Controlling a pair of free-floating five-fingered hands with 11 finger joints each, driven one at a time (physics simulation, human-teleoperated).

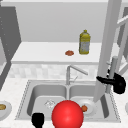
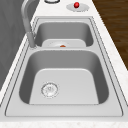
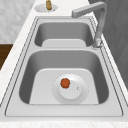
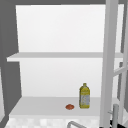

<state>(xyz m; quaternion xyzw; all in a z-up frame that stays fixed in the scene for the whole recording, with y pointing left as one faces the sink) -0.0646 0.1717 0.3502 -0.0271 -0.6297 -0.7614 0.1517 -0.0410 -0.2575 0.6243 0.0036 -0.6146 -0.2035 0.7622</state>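
Observation:
My right hand [image 1: 117, 83] lies against the grey vertical handle [image 1: 113, 68] of a white cabinet door [image 1: 108, 45] that stands swung open at the right. A sliver of this hand [image 4: 113, 124] and the handle [image 4: 115, 112] appear at the bottom of the upper view. My left hand [image 1: 38, 119] hovers low at the sink's front rim, just left of a big red ball [image 1: 67, 114]. A white plate [image 1: 90, 106] with a small orange piece [image 1: 84, 108] lies in the right basin.
On the lower cabinet shelf stand a yellow bottle [image 1: 84, 42] and a small orange thing [image 1: 69, 53]. The faucet [image 1: 68, 73] rises between the two basins. A plate with a brown item [image 1: 2, 107] sits on the left counter. A plate with a red piece [image 2: 76, 5] sits on the counter beyond the sink.

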